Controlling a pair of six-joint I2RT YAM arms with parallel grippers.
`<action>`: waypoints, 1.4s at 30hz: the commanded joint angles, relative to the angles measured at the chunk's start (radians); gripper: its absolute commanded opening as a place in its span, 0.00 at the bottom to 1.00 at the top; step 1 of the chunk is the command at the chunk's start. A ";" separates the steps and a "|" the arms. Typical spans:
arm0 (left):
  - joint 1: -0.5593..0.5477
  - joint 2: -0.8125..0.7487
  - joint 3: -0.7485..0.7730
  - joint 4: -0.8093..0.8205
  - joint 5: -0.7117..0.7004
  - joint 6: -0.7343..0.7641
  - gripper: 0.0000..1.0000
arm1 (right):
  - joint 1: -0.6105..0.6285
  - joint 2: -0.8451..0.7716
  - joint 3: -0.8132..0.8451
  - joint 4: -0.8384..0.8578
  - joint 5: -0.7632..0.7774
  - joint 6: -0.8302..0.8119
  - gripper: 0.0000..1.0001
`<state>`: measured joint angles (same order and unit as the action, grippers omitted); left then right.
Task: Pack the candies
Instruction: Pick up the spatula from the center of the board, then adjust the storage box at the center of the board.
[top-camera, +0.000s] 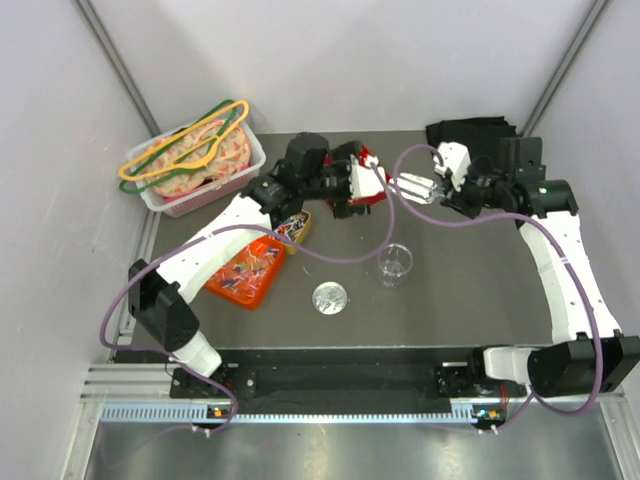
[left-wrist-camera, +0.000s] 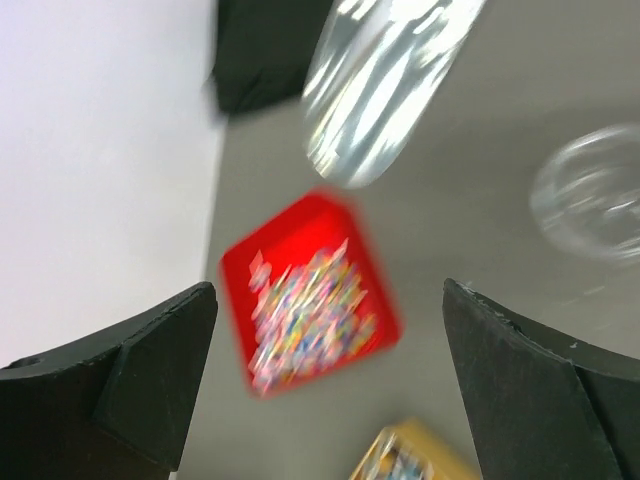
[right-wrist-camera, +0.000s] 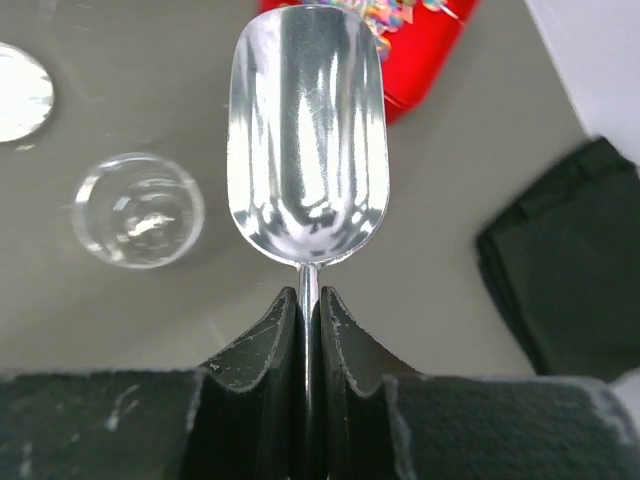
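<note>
Scooping looks to be in hand: the right gripper (right-wrist-camera: 308, 300) pinches the stem of an empty metal scoop (right-wrist-camera: 308, 140), and the left gripper (left-wrist-camera: 325, 300) hangs wide and empty over the red tray (left-wrist-camera: 330, 215) holding the candies (left-wrist-camera: 305, 325). Next the scoop likely must dip into that heap, then tip into the glass jar (right-wrist-camera: 138, 208)

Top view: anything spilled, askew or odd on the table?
Nothing stands out. The candies sit inside the red tray, the jar stands upright, and the scoop in the right gripper is empty.
</note>
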<state>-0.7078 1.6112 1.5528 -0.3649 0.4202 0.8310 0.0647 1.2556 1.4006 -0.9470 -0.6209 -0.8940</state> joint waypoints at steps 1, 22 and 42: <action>0.039 0.015 0.040 -0.109 -0.365 -0.023 0.99 | 0.063 0.056 0.058 0.198 0.285 0.147 0.00; 0.295 0.409 0.312 -0.008 -0.387 -0.391 0.99 | 0.098 0.285 0.356 0.180 0.552 0.291 0.00; 0.442 0.891 0.754 0.208 0.229 -0.477 0.79 | 0.098 0.242 0.302 0.172 0.490 0.359 0.00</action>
<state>-0.2600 2.4722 2.2272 -0.2489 0.4904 0.4049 0.1509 1.5558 1.7027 -0.8005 -0.1036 -0.5621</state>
